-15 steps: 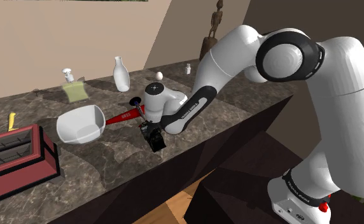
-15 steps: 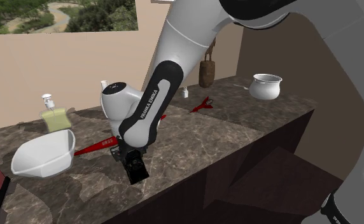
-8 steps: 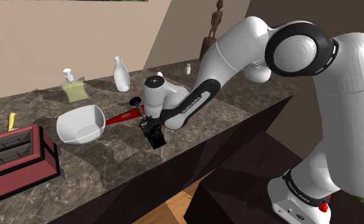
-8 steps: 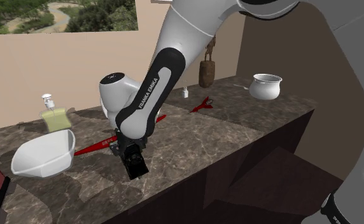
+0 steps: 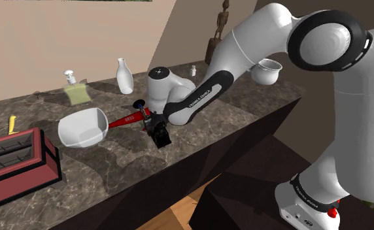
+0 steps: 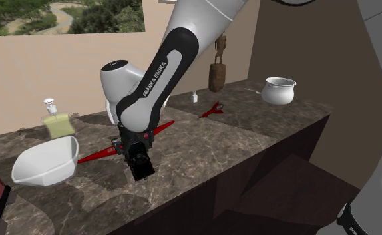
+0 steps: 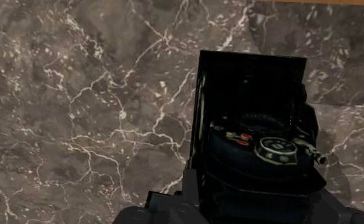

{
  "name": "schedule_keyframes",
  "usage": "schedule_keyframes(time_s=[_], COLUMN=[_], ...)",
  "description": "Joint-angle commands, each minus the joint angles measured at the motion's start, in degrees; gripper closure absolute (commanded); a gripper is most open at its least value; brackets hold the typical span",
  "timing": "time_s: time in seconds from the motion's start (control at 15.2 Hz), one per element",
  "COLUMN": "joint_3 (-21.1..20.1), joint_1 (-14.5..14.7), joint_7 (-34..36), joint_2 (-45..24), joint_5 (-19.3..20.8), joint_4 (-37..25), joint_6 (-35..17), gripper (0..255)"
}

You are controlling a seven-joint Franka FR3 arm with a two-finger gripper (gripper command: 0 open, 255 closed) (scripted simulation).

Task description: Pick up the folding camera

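Dark marble with white veins covers the desk [image 5: 244,104], with a tan wall behind it. Near the front edge the tool [image 6: 133,148] points down, and the camera [image 6: 141,165] sits right at its tip. The black folding body lies between the tool's two sides, and they look closed against it. I judge it clamped, though black on black makes the contact hard to read.

From the wrist, the camera's long axis runs straight out ahead of the tool, with the lens and its small dial facing back toward the hand. From outside it hangs tilted, its far end lower than the tool and leaning toward the desk's edge. That low corner no longer touches the marble.

A red handle [image 5: 123,121] lies just behind the tool, and a white bowl [image 5: 82,127] stands further off beyond it. Both are apart from the camera.

The grasp looks made, so what remains is to finish the lift, which should go straight up away from the desk. The hold is at one end, so the body reaching out past the tool could swing or slip as it rises
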State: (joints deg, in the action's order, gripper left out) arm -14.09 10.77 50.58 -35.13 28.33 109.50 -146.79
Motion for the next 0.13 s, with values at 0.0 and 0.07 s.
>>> schedule_keyframes(time_s=[0.0,0.07], joint_3=[-0.31,-0.31], joint_1=[-0.15,-0.15], joint_7=[-0.3,-0.3], joint_2=[0.6,0.6], joint_5=[-0.36,-0.36], joint_4=[-0.07,-0.07], joint_6=[0.62,0.62], gripper=[255,255])
